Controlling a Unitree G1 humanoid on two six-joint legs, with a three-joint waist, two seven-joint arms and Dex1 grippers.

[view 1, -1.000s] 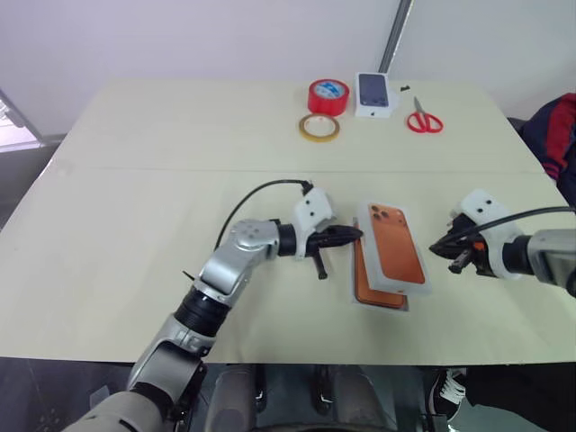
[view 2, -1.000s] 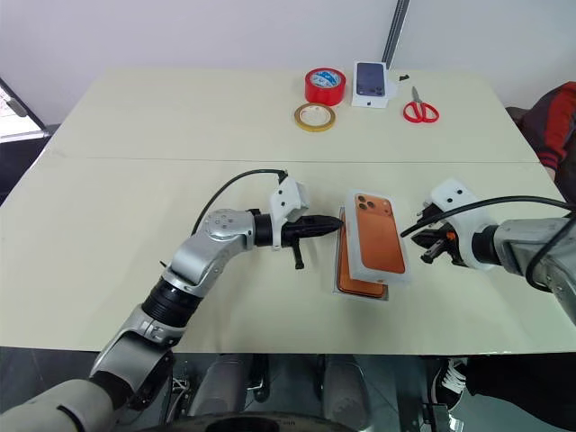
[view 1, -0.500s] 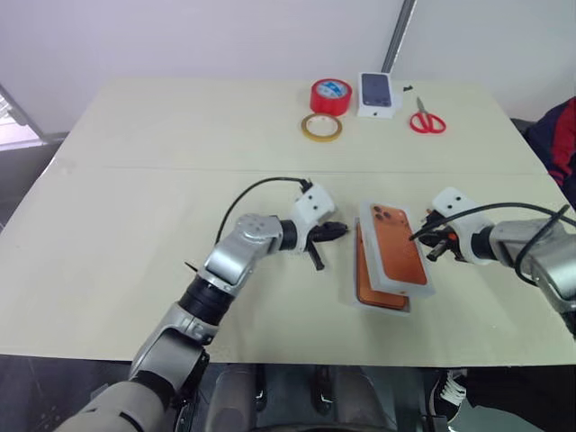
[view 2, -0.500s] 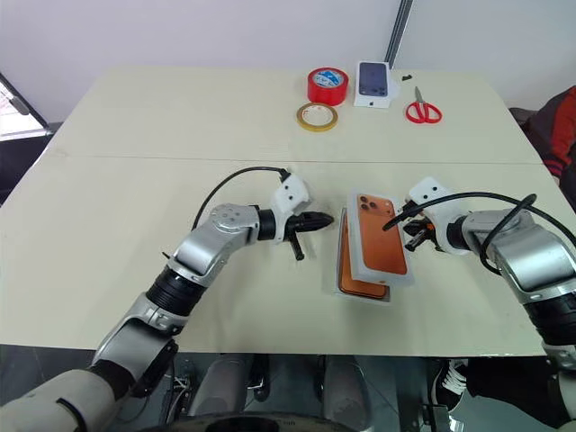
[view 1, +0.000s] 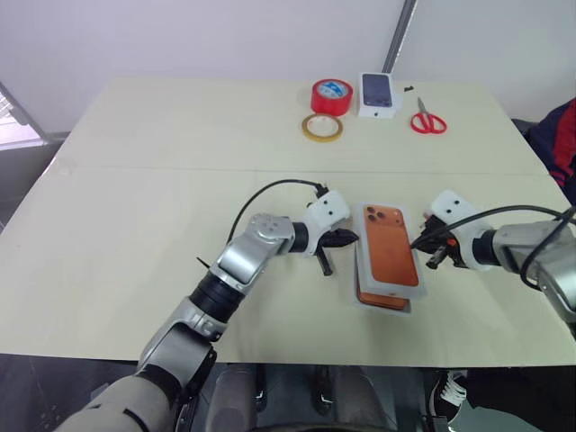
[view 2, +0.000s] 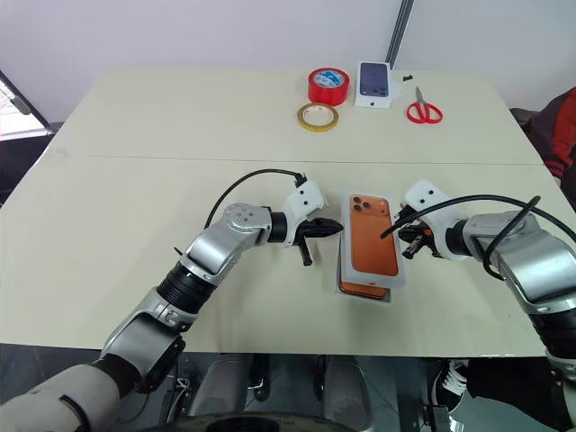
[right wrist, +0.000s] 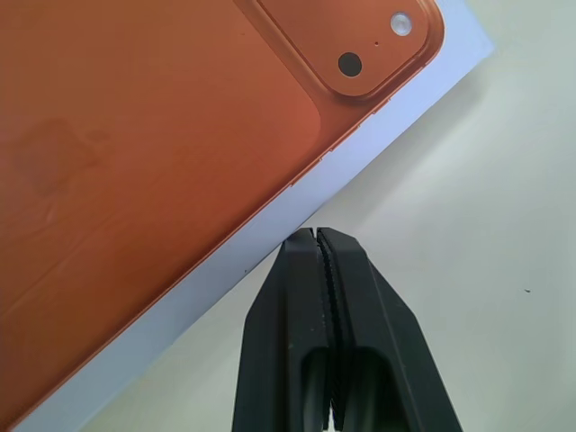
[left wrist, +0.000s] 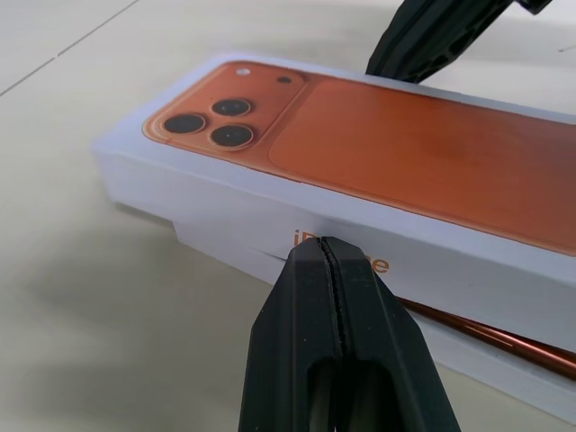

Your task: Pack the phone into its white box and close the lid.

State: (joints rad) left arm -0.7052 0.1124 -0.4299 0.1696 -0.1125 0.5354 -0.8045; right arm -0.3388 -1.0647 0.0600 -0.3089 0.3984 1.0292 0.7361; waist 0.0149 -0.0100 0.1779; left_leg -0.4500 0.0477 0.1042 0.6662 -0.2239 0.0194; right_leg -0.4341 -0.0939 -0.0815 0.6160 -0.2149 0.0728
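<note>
My left claw (left wrist: 328, 256) is pinched closed, empty, tip at the side wall of the white cardboard lid printed with an orange phone (view 1: 389, 246). My right claw (right wrist: 317, 243), also closed and empty, sits at the lid's opposite edge. The lid lies askew over the shallow white cardboard box (left wrist: 504, 367), the slim orange phone (view 1: 382, 298) peeking out, on the pale bench (view 1: 135, 225).

Bright, even light; soft shadows.

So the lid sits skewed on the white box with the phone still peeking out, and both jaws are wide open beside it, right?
Not quite. The lid does sit skewed on the white box, and the phone peeks out, but the jaws of the left gripper and right gripper are shut, as each wrist view shows.
</note>
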